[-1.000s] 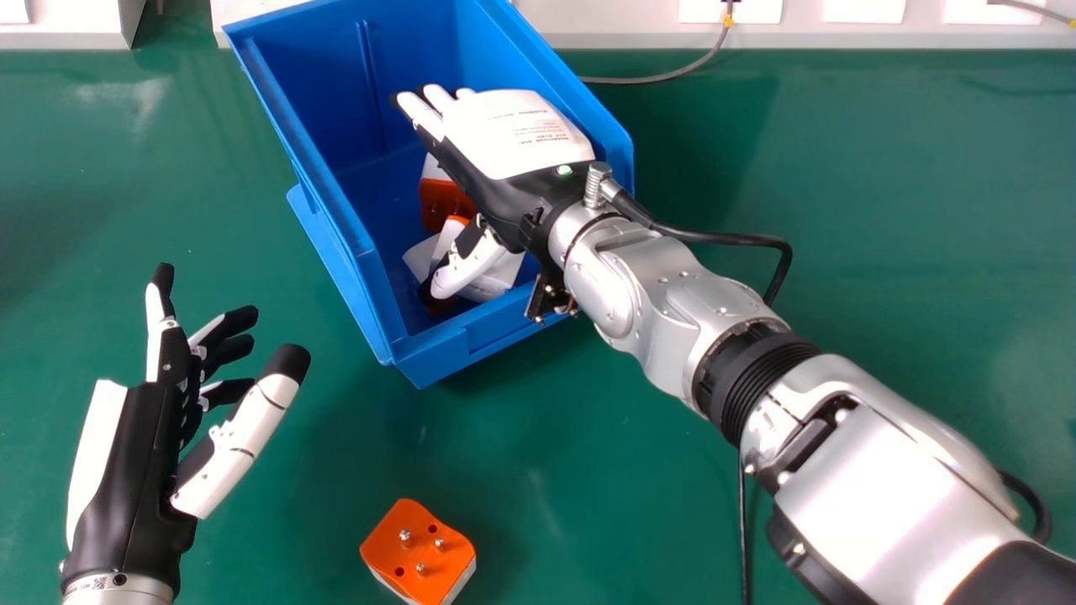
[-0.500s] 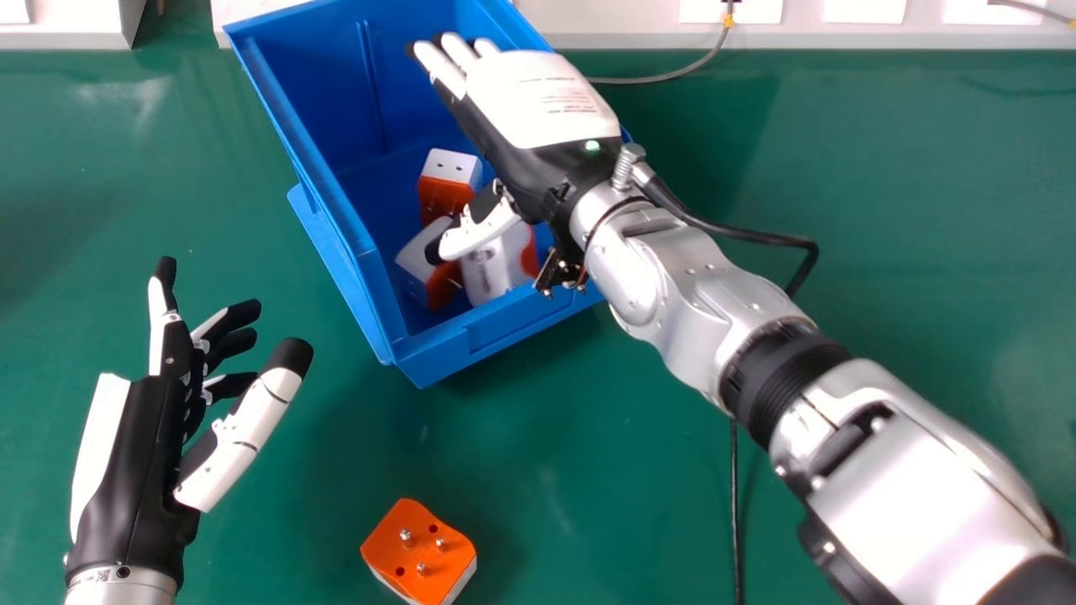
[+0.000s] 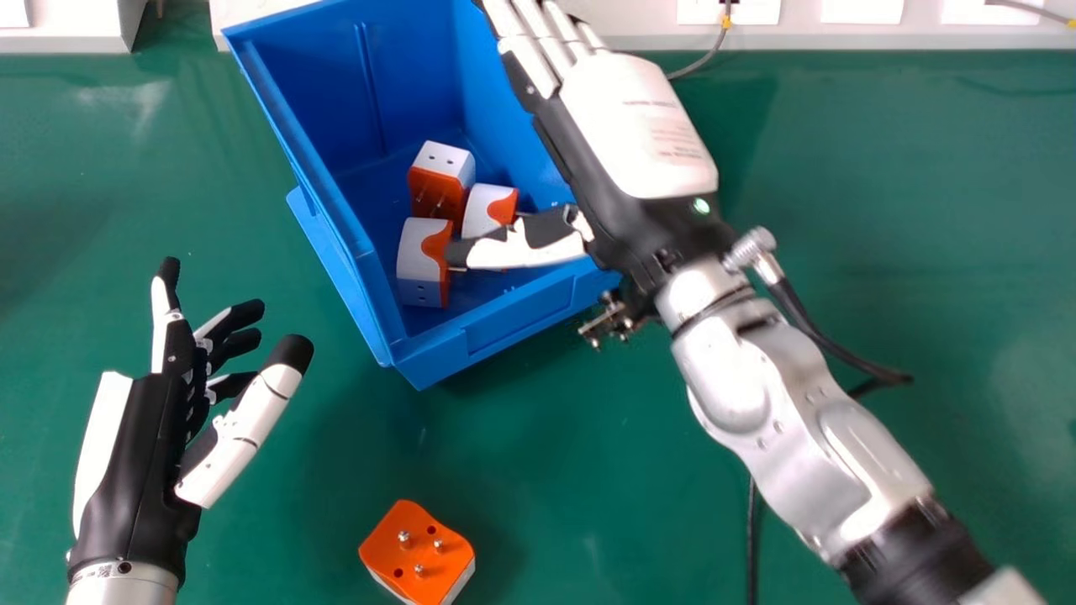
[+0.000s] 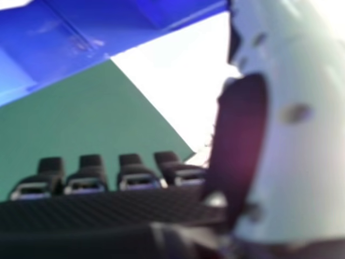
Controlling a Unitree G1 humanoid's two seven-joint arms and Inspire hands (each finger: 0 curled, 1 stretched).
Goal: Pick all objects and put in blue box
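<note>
On the green desk (image 3: 841, 185), three orange-white adapters (image 3: 439, 195) are already inside the blue box (image 3: 332, 214), just beside my open, straight-fingered right hand (image 3: 626, 126), and one loose adapter (image 3: 429, 542), right of my left hand (image 3: 134, 470), seems the only one left.

the left hand (image 3: 139, 470) is well back from the worktop's (image 3: 857, 202) far edge, its fingers loosely bent and pointing forward, its thumb held wide to the right. the right hand (image 3: 626, 139) is nearer that edge, back up, fingers straight and side by side, thumb stretched out to the left. behind it, the silver right forearm (image 3: 790, 445) slants back to the right.
</note>
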